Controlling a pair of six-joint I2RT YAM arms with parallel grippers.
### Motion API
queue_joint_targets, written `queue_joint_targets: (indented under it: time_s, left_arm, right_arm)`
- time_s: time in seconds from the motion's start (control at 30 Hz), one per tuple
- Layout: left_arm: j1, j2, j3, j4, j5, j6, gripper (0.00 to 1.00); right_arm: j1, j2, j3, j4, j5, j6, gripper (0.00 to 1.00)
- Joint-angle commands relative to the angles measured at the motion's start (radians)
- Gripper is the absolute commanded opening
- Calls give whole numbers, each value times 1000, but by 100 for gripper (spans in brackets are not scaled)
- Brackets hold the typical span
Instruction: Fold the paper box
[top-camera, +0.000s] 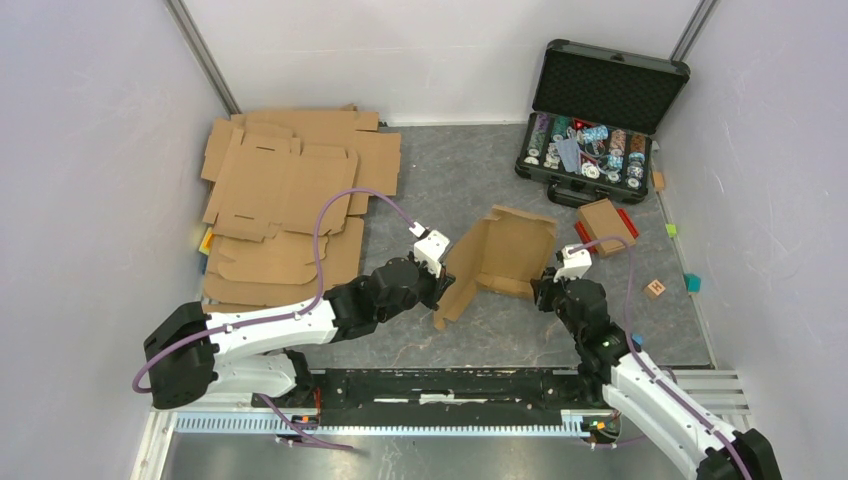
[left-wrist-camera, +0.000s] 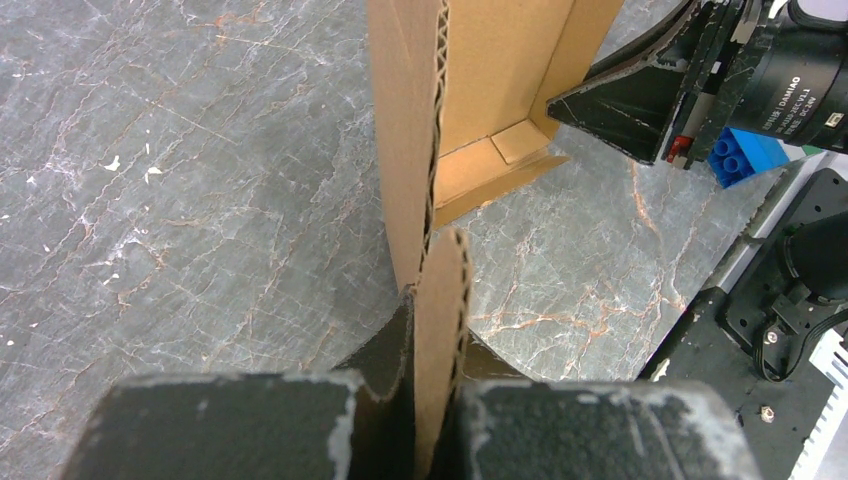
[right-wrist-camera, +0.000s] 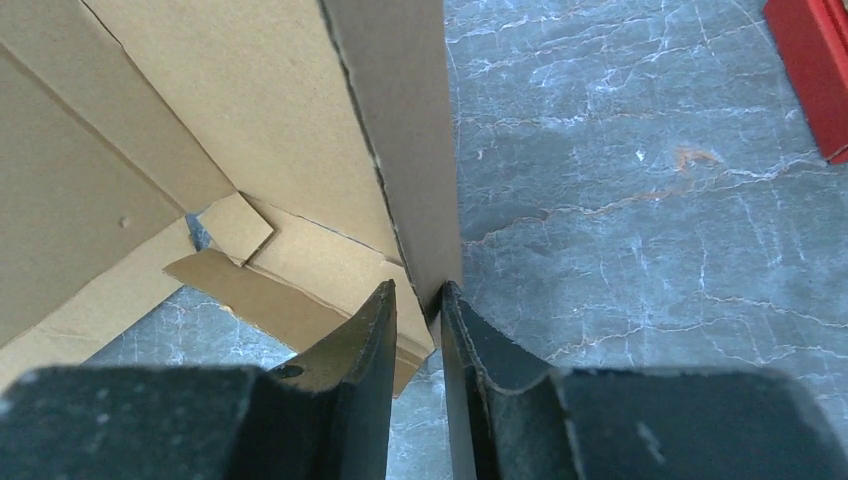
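Low over table, left claw and seemingly right claw pinch paper box

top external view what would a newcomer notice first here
A half-folded brown corrugated cardboard box stands in the middle, the left gripper pinching its near-left flap and the right gripper straddling its right wall. At the back right, an open black hard case shows rows of poker chips; at the left lies a stack of flat brown cardboard blanks.
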Motion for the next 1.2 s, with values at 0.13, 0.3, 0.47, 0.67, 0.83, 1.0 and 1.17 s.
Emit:
queue_joint_targets:
  time_s: [0.13, 0.3, 0.47, 0.67, 0.83, 1.0, 1.17]
  left_arm:
    - [-11, 9, 20, -28, 10, -21, 4]
    - [-11, 14, 22, -29, 11, -21, 3]
    - [-11, 20, 28, -28, 17, -17, 4]
    - [-11, 31, 39, -29, 26, -12, 4]
    - [-11, 35, 45, -31, 30, -14, 3]
    - [-11, 44, 56, -18, 76, -36, 4]
    - [-12, 60, 58, -1, 100, -49, 4]
  right_arm:
    - [-2, 15, -48, 163, -66, 44, 28]
    - [-3, 45, -45, 174, -76, 6, 37]
    - [-2, 70, -44, 176, -148, -49, 45]
    - [-2, 102, -34, 189, -246, -90, 59]
    - [-1, 144, -24, 191, -274, -104, 69]
    - [1, 175, -20, 208, -290, -108, 74]
    - [8, 179, -16, 216, -312, -117, 82]
